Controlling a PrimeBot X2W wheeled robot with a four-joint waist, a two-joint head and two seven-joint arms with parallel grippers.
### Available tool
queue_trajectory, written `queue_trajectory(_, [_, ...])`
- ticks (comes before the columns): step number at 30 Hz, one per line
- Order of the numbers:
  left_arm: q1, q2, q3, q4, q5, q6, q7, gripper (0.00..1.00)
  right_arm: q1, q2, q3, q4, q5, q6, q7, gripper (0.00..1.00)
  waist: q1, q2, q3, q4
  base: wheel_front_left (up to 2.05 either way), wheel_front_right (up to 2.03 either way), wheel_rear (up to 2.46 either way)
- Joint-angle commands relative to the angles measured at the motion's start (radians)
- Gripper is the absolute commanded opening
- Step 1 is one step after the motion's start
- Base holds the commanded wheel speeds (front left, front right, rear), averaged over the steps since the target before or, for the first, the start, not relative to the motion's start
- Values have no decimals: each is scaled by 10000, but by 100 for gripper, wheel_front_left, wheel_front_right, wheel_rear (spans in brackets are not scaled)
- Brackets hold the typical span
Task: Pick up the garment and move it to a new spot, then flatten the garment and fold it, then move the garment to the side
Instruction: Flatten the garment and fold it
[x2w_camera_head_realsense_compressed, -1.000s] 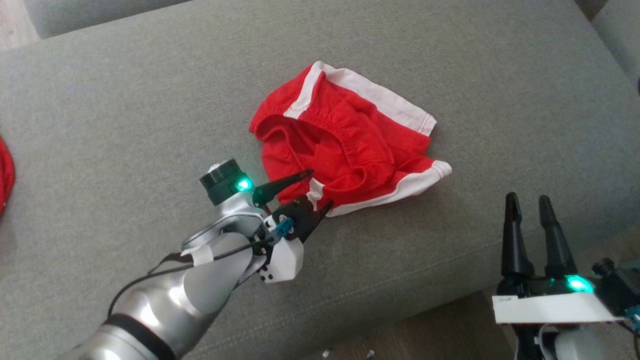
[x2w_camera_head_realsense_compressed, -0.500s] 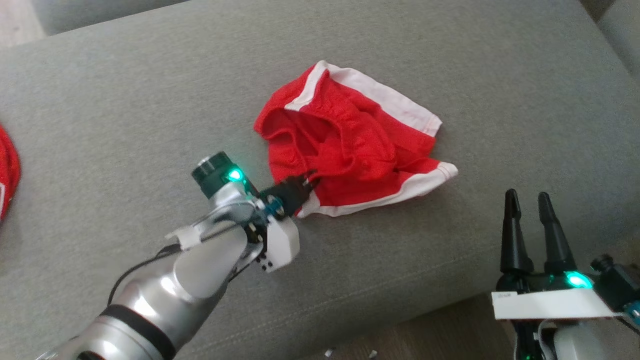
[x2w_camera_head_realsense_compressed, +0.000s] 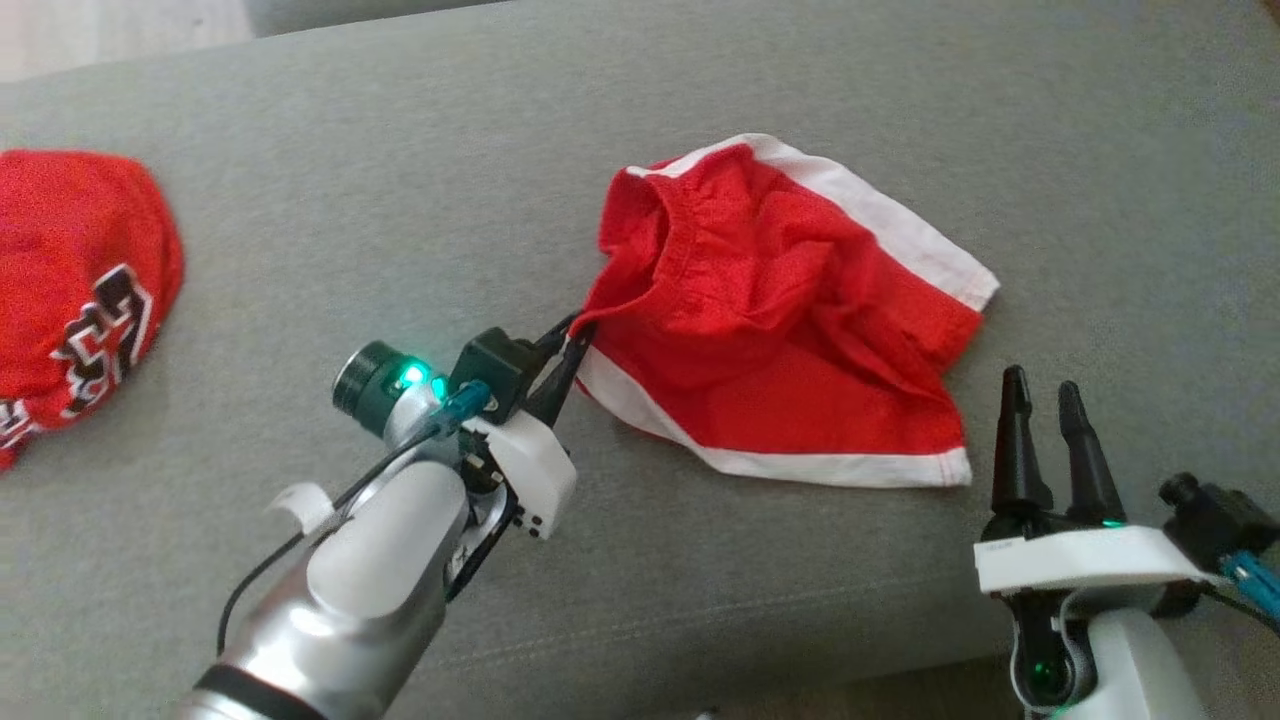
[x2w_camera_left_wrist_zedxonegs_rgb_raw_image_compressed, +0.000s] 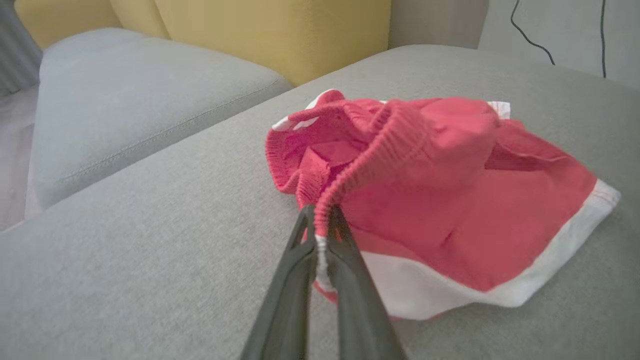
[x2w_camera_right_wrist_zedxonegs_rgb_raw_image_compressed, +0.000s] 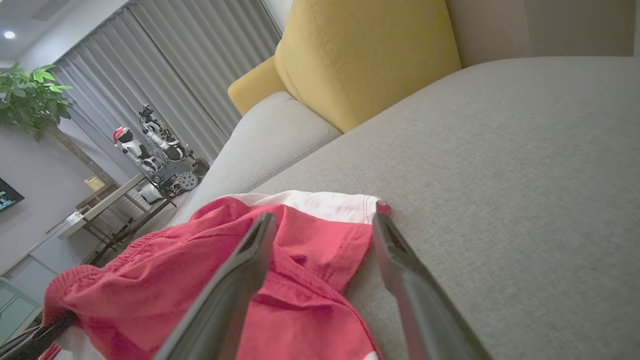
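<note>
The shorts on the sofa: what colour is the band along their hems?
White; the shorts themselves are red. The head view shows it best.

We note that the garment is red knit cloth, matt, with smooth white trim and a ribbed elastic waistband. The sofa seat is grey coarse-weave fabric, matt. We identify the fingers of the left gripper as dark matt plastic. The forearm shell is glossy silver, and the wrist bracket is smooth white plastic. The back cushion is yellow matt fabric.
</note>
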Motion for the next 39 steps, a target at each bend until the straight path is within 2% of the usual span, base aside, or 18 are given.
queue_trajectory(1, [-164,197,486,-422,-176,153,-58,0,-495,-47,193,54,133,65,-111,100,0,0,-30,333,0,0,0])
queue_trajectory(8, [385,205,734,-849,-457,438,-58,0,-857,-47,319,1137,267,65,-76,100,0,0,127,758,0,0,0])
queue_trajectory(14, [657,194,846,-1140,-498,585,-59,0,-605,-47,468,1762,258,65,-78,100,0,0,210,856,0,0,0])
queue_trajectory(23, [836,185,921,-1237,-498,617,-59,0,-365,-47,238,2655,117,65,-82,100,0,0,133,794,0,0,0])
queue_trajectory(33, [830,133,930,-1159,-480,612,-59,0,-632,-47,748,3324,430,65,271,100,0,0,100,841,0,0,0])
queue_trajectory(34, [826,134,936,-1148,-482,610,-59,0,-656,-47,846,3355,493,65,309,93,0,0,96,854,0,0,0])
queue_trajectory(36, [824,138,952,-1138,-490,608,-59,0,-704,-47,950,3408,544,65,304,17,0,0,81,880,0,0,0])
queue_trajectory(37, [828,144,961,-1133,-493,608,-59,0,-737,-47,959,3433,484,65,274,0,0,0,70,893,0,0,0])
queue_trajectory(39, [845,149,983,-1128,-504,616,-59,0,-780,-47,940,3475,295,65,208,0,0,0,43,922,0,0,0])
